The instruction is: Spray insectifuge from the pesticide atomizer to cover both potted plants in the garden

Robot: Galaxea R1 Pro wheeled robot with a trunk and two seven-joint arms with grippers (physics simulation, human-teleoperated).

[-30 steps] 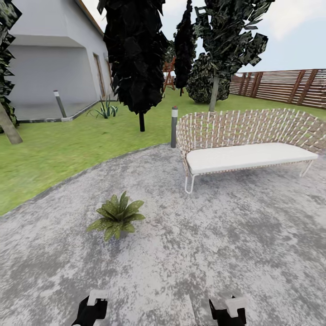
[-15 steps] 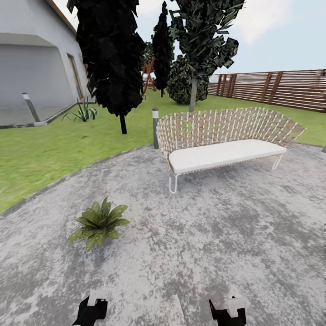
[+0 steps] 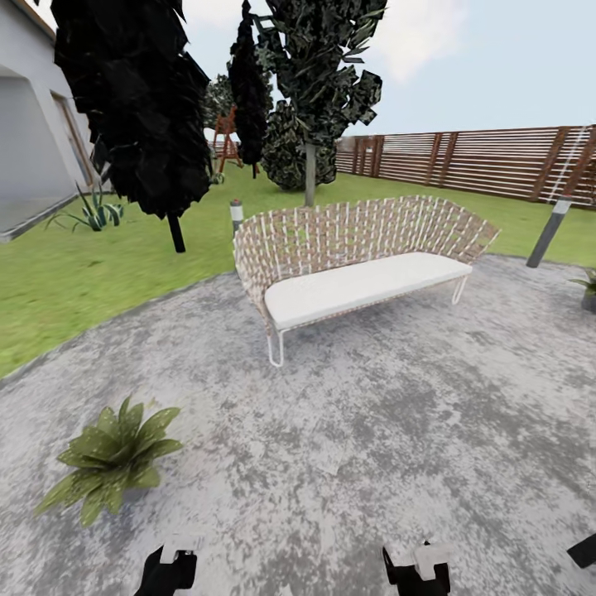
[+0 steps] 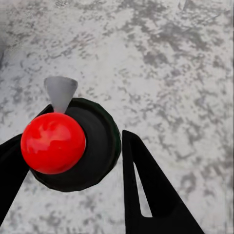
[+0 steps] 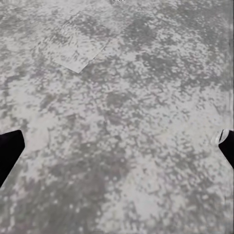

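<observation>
In the left wrist view the pesticide atomizer appears end-on: a dark round body, a red ball top and a grey nozzle. My left gripper is shut on it, one black finger on each side. In the head view the left gripper is at the bottom edge, with the right gripper beside it. The right gripper is open over bare paving. One potted plant stands on the paving ahead to my left. A second potted plant shows at the right edge.
A wicker bench with a white cushion stands ahead on the speckled paving. Grey bollard lights flank it. Lawn, dark trees, an agave and a slatted fence lie beyond.
The head view has swung to the right, so the bench and the near plant have slid left in the picture. The second plant and a right bollard have come into view.
</observation>
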